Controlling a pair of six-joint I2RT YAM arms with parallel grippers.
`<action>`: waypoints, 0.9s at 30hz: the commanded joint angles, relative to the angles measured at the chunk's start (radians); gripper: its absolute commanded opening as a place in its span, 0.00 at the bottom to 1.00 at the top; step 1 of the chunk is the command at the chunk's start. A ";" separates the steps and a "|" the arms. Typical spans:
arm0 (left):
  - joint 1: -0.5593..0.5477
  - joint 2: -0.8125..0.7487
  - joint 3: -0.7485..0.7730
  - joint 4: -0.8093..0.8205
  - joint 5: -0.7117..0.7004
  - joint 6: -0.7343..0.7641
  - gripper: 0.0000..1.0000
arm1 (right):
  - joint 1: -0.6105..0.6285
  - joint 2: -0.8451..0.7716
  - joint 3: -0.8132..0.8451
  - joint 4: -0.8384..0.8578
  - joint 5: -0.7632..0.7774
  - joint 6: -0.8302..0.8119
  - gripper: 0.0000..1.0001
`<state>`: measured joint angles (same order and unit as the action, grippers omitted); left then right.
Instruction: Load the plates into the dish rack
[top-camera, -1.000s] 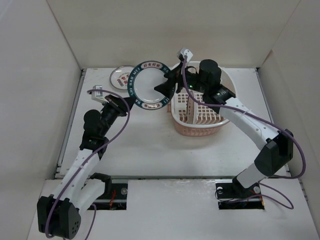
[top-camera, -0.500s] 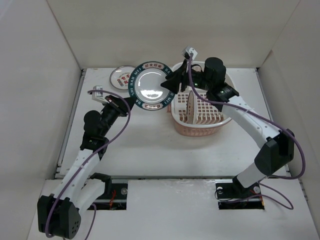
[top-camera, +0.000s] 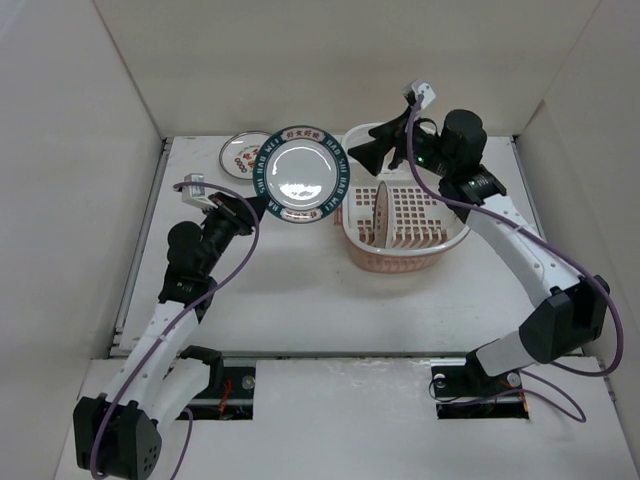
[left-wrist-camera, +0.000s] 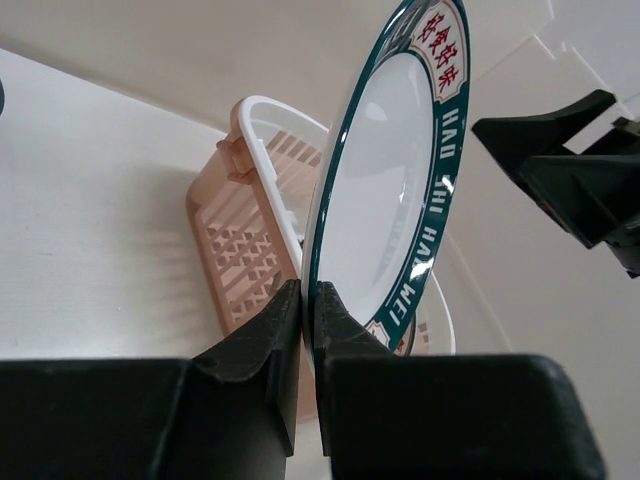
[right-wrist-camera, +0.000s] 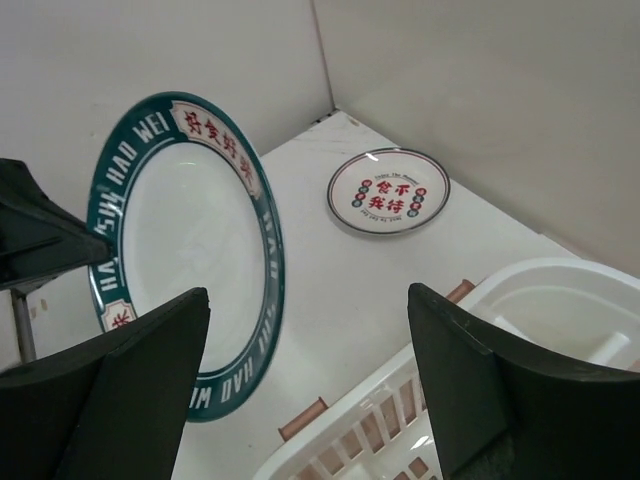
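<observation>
My left gripper (top-camera: 262, 204) is shut on the lower rim of the green-rimmed lettered plate (top-camera: 300, 172) and holds it on edge above the table, just left of the dish rack (top-camera: 400, 262). In the left wrist view the fingers (left-wrist-camera: 285, 320) pinch the plate (left-wrist-camera: 390, 180), with the rack (left-wrist-camera: 250, 210) behind. My right gripper (top-camera: 366, 153) is open and empty over the rack's far left corner, apart from the plate. The right wrist view shows that plate (right-wrist-camera: 190, 250), the red-character plate (right-wrist-camera: 388, 192) lying flat, and the rack rim (right-wrist-camera: 520, 300). Another plate (top-camera: 380, 215) stands on edge in the rack, its face hidden.
The red-character plate (top-camera: 240, 153) lies at the back left of the table, partly behind the held plate. Cardboard walls close in the left, back and right sides. The rack sits right of centre.
My right gripper has drawn back from the green-rimmed plate, to the right and up. The left gripper still holds the plate, now slightly lower.
</observation>
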<state>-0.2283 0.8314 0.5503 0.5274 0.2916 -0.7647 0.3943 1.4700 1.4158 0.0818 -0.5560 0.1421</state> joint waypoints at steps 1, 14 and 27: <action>-0.005 -0.046 0.060 0.147 0.035 -0.005 0.00 | 0.000 0.018 -0.005 0.038 -0.031 -0.018 0.85; -0.005 0.028 0.051 0.327 0.178 -0.079 0.00 | 0.031 0.150 0.031 0.038 -0.209 0.010 0.20; 0.033 -0.001 0.060 0.123 0.020 -0.071 1.00 | 0.092 -0.226 -0.092 -0.031 0.403 0.166 0.00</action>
<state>-0.2005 0.8848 0.5598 0.6338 0.3603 -0.8341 0.4564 1.4124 1.3193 0.0128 -0.5331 0.2520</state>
